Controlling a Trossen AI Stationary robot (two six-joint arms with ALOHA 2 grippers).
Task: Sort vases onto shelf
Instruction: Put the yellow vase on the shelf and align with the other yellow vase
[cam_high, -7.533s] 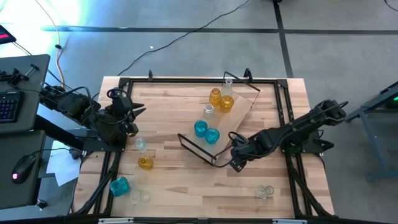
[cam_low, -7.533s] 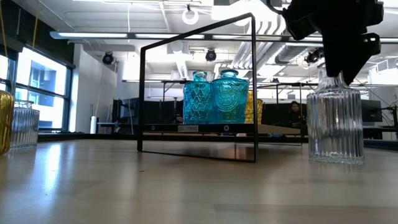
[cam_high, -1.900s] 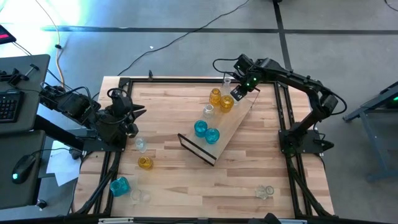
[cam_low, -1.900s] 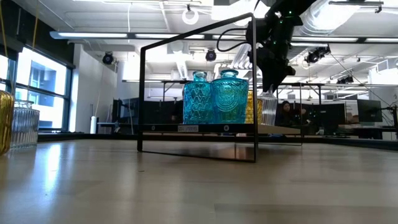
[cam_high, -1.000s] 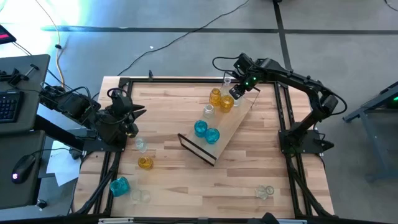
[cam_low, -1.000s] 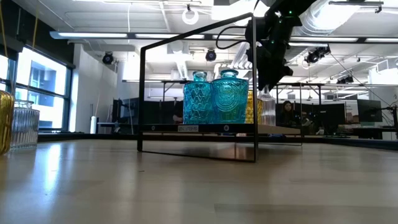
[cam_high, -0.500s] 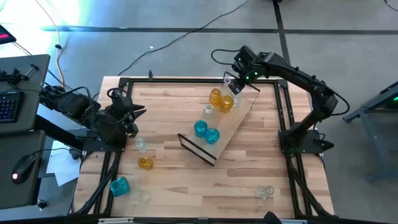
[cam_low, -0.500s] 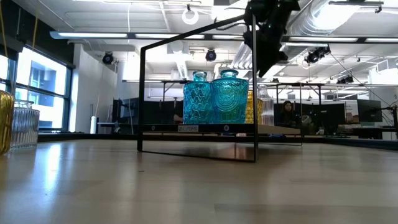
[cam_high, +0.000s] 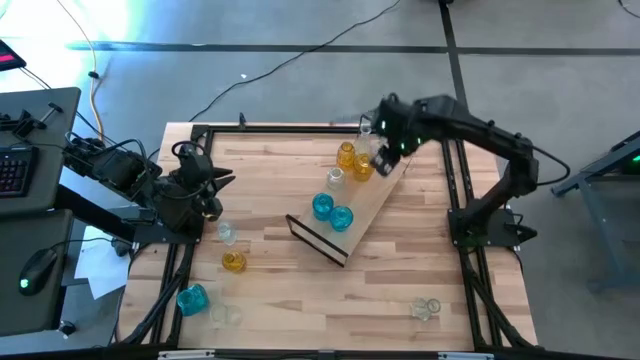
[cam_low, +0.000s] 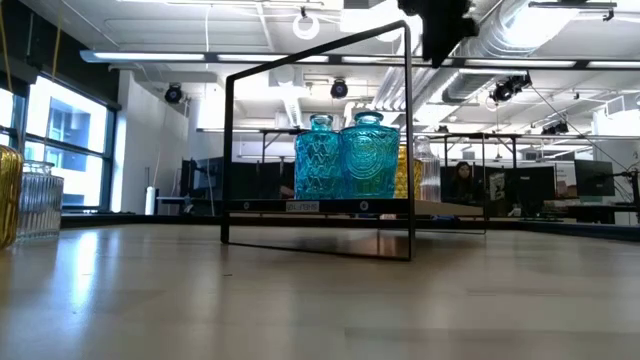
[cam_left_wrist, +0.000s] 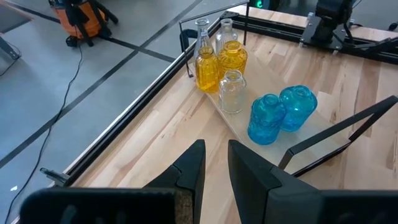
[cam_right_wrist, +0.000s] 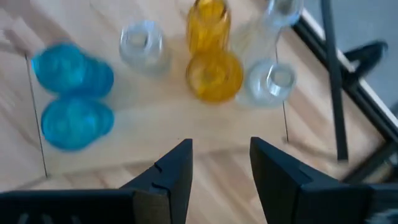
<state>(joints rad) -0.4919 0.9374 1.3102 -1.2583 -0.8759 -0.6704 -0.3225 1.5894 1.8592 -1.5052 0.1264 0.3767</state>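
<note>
**Crowded far end of the shelf leaves little room for error**

While the right gripper (cam_high: 377, 152) hangs above the far end of the shelf (cam_high: 375, 200) with its fingers apart and nothing between them, the clear vase (cam_right_wrist: 272, 81) below stands touching the round yellow vase (cam_right_wrist: 214, 76). A careless swing of the arm could clip those necks and topple the cluster onto the two blue vases (cam_high: 332, 211). Loose vases (cam_high: 232, 262) wait on the surface (cam_high: 270, 290) near the left gripper (cam_high: 213, 180), parked at the left edge, fingers nearly together and empty. Adding more could crowd the shelf.
</note>
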